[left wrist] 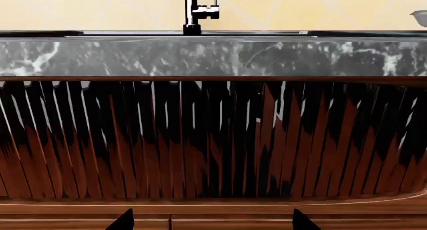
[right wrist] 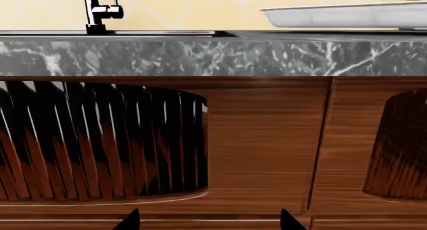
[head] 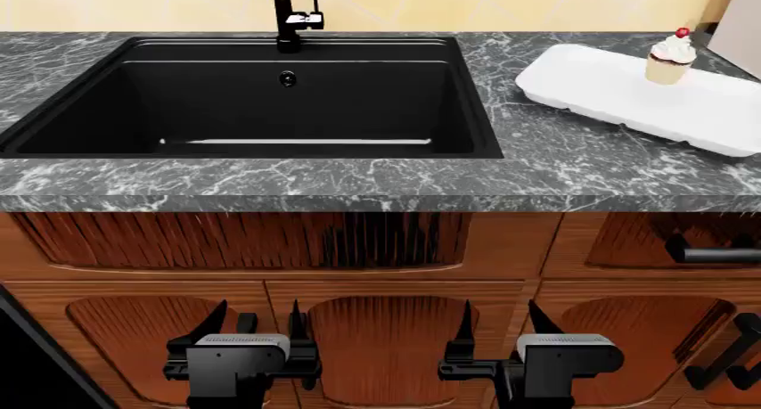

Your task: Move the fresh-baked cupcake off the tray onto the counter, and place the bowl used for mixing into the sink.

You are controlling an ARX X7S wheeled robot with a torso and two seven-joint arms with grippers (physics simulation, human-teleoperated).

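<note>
the cupcake (head: 671,56) stands upright near the middle of the white tray (head: 594,88), which lies on the dark marble table (head: 559,159) to the right of the sink (head: 249,97). the sink is a black basin sunk into the table, with its black faucet (head: 289,17) at the back edge; nothing shows inside the basin but its drain. the bowl does not show clearly in any view; only a small grey curved edge peeks in at the border of the left wrist view, too little to name.

both arms hang low in front of the wooden cabinet fronts (head: 380,249), below the table edge. the left gripper (head: 256,324) has its fingers spread wide apart and holds nothing. the right gripper (head: 501,324) is likewise spread wide and holds nothing. in the wrist views the dark tips of the fingers (left wrist: 124,221) (right wrist: 129,220) frame the cabinet panels, with the table edge and faucet above, and the tray's underside (right wrist: 347,15) shows over the edge.
</note>
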